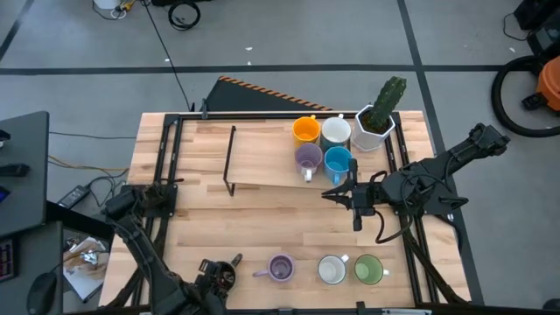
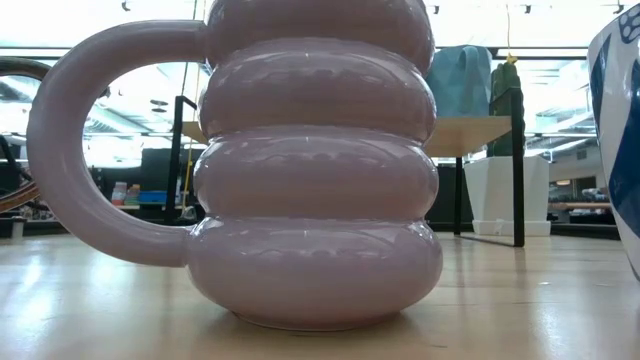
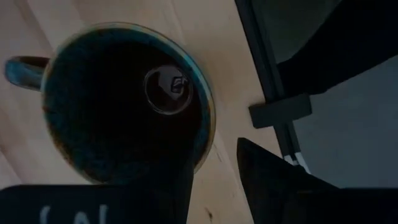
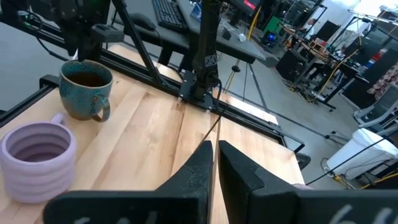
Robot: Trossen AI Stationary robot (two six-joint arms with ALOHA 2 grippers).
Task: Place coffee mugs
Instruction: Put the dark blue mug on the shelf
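Wrist view alone shows left pincer point(image 3: 214, 163) half-spread above dark mug point(image 3: 124, 99); right pincer point(image 4: 215, 147) closed, empty.

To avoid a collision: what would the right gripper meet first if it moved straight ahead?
Probably the black frame post at the far edge of the table. Before that, the right gripper has only bare wood ahead, though depth is unclear.
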